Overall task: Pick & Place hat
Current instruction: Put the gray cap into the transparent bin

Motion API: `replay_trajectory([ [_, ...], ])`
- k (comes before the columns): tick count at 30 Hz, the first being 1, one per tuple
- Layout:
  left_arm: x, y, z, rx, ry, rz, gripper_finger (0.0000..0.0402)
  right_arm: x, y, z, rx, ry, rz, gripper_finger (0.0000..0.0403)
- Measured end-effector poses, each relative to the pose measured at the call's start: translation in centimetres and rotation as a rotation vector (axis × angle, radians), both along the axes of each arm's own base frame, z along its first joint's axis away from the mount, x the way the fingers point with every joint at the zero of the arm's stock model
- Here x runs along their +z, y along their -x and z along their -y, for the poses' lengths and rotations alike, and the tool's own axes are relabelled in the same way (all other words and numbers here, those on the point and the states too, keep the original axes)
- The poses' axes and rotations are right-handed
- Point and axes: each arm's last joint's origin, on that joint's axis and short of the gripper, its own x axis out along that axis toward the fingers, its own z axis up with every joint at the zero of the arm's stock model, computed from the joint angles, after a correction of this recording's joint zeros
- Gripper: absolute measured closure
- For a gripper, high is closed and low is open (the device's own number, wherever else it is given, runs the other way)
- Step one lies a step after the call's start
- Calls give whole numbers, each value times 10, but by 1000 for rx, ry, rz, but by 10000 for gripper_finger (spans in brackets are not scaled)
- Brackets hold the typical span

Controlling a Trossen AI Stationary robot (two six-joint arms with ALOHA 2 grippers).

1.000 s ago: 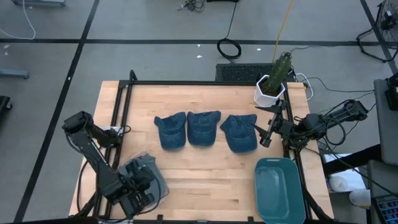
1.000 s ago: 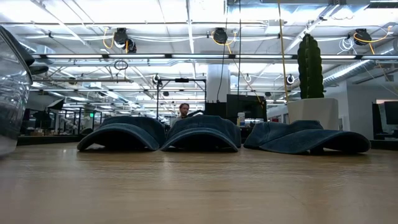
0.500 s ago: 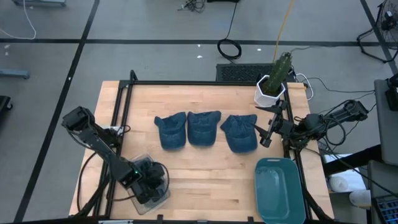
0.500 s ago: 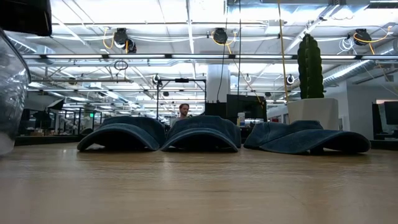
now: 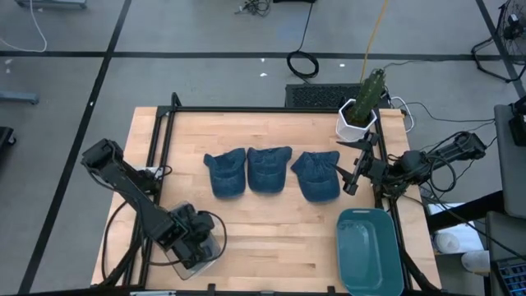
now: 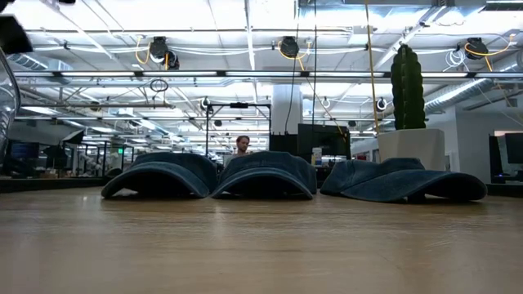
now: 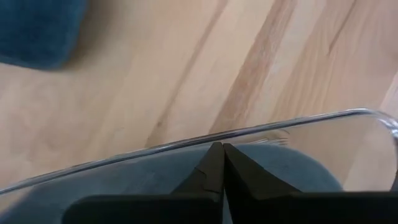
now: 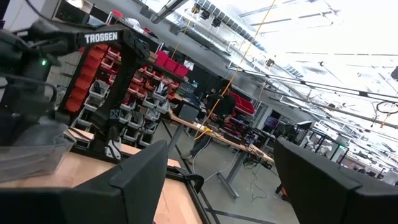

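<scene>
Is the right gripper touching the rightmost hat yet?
No. In the high view the right gripper overlaps the rightmost hat's edge, but it is well above the hat.

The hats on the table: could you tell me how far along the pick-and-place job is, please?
Possibly one hat done: something blue lies in the clear container, under the shut left gripper. Nothing is in hand: the right gripper hangs open beside the right hat. Left: that hat, the middle hat and the left hat; the teal bin is empty.
</scene>
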Motion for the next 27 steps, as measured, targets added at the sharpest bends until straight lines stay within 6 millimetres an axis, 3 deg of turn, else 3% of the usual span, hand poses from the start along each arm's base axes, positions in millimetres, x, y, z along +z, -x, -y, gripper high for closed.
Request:
replay_trajectory([
  [6,32,-2,8,16,15,30,397,0,0,0,0,0,0,124],
  [9,33,4,15,53,62,18,397,0,0,0,0,0,0,124],
  [18,-4,32,30,126,57,-106,398,0,0,0,0,0,0,124],
  [27,-42,34,24,118,155,-113,399,0,0,0,0,0,1,124],
])
